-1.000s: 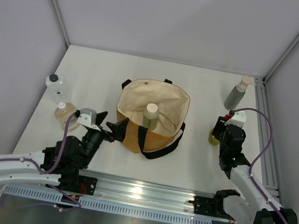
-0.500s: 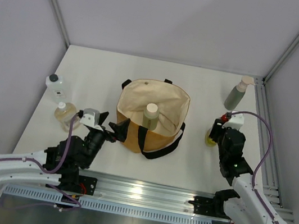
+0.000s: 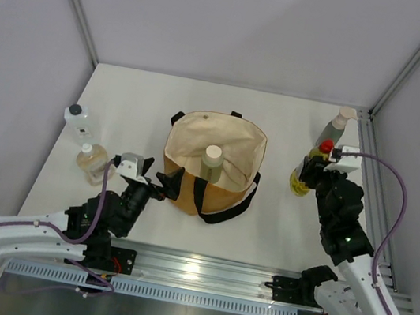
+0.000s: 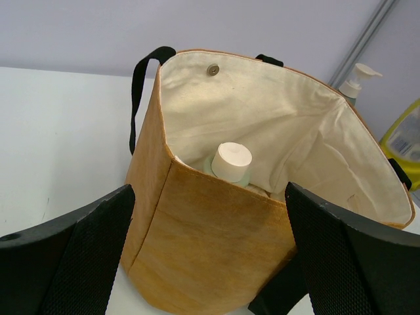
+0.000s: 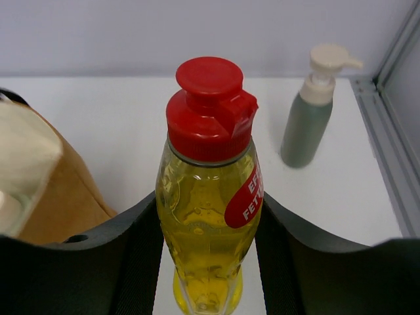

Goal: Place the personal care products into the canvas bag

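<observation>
The canvas bag stands open mid-table, also in the left wrist view. A pale bottle with a beige cap stands upright inside it. My right gripper is shut on the yellow bottle with a red cap, right of the bag. The grey-green pump bottle stands behind it. My left gripper is open and empty, close to the bag's near-left wall. The clear square bottle and the amber bottle stand at the left.
The bag's black strap handles hang down its front and onto the table. A metal rail runs along the table's right edge, close to the right arm. White walls close in the back and sides.
My right arm has risen and moved towards the back with the yellow bottle, whose red cap now shows. My left gripper has edged slightly right towards the bag.
</observation>
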`<move>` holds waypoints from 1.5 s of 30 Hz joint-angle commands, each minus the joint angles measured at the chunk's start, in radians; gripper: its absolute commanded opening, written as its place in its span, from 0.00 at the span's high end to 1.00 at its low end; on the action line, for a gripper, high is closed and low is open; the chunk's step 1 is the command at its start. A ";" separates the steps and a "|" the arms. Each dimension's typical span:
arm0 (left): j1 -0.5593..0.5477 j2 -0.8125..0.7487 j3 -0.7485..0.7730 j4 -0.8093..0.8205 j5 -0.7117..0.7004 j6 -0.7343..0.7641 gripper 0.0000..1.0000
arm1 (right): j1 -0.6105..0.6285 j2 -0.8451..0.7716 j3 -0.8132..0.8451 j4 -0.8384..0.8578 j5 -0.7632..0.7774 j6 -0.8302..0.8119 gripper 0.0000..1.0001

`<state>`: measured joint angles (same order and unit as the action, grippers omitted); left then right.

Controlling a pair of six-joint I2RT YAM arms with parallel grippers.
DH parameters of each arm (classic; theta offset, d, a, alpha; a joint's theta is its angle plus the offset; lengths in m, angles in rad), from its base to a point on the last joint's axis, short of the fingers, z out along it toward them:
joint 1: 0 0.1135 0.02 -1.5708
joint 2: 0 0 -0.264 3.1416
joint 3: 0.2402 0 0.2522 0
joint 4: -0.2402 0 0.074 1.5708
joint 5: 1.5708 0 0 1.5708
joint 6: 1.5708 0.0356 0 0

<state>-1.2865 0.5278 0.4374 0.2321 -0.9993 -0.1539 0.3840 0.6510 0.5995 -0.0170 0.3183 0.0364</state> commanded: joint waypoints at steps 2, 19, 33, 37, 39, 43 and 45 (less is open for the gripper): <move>0.009 0.005 0.004 0.038 0.004 -0.007 0.01 | 0.027 0.024 0.273 0.089 -0.041 -0.007 1.00; 0.010 0.001 0.004 0.036 0.001 -0.004 0.01 | 0.381 0.435 0.859 0.005 0.001 -0.098 1.00; 0.012 0.020 0.004 0.042 0.004 -0.006 0.01 | 0.507 0.572 0.629 0.299 0.048 -0.110 1.00; 0.015 0.028 0.007 0.042 0.010 -0.006 0.01 | 0.507 0.544 0.531 0.383 0.061 -0.116 1.00; 0.013 0.031 0.009 0.041 0.011 -0.006 0.01 | 0.507 0.533 0.484 0.407 0.051 -0.106 1.00; 0.015 0.032 0.009 0.042 0.011 -0.007 0.01 | 0.513 0.529 0.401 0.465 0.045 -0.093 1.00; 0.015 0.035 0.008 0.042 0.010 -0.006 0.01 | 0.515 0.538 0.381 0.480 0.057 -0.090 1.00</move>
<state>-1.2793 0.5568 0.4374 0.2398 -0.9951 -0.1539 0.8890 1.2469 0.9672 0.2085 0.3508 -0.0589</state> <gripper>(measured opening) 0.993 0.545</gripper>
